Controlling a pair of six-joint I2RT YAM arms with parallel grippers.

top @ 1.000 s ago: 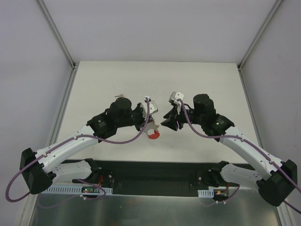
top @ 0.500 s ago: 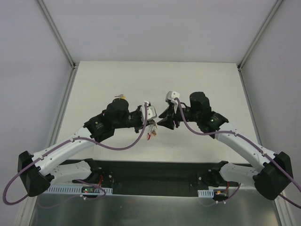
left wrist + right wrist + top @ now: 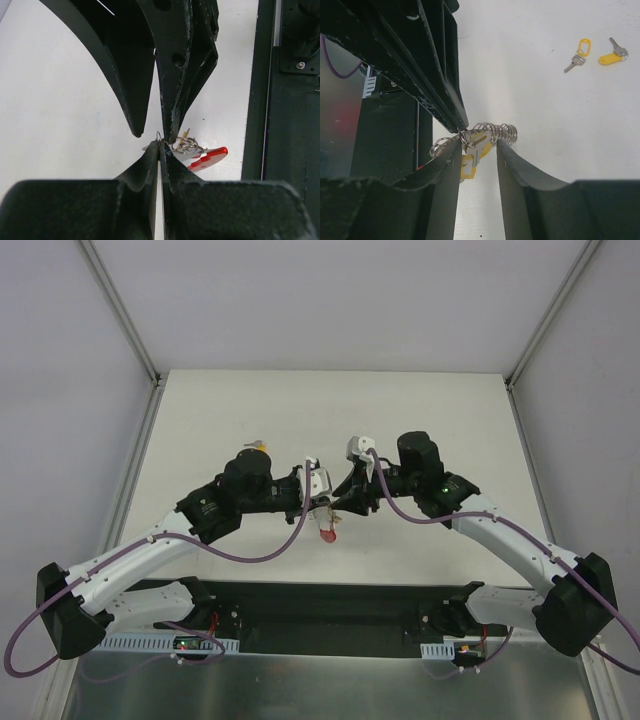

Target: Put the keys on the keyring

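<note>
Two grippers meet tip to tip above the near middle of the table (image 3: 420, 410). Left gripper (image 3: 159, 146): fingers pressed together, clamped on the thin wire of the keyring (image 3: 207, 157). Its red tab hangs just right of the tips in the left wrist view. Right gripper (image 3: 479, 144): fingers apart. A yellow-headed key (image 3: 470, 150) and the ring's coiled wire lie in the gap between them, and nothing appears pinched. Whether that key is already on the wire cannot be told. Two loose keys (image 3: 607, 59) lie close together on the far side.

Judgement: threading is the step in hand. To do it well, the left should hold the ring steady. The right should close squarely on the key's yellow head, then guide the key's hole onto the wire end in small moves. Risks: the key slipping, or the wire springing out of the left clamp.
</note>
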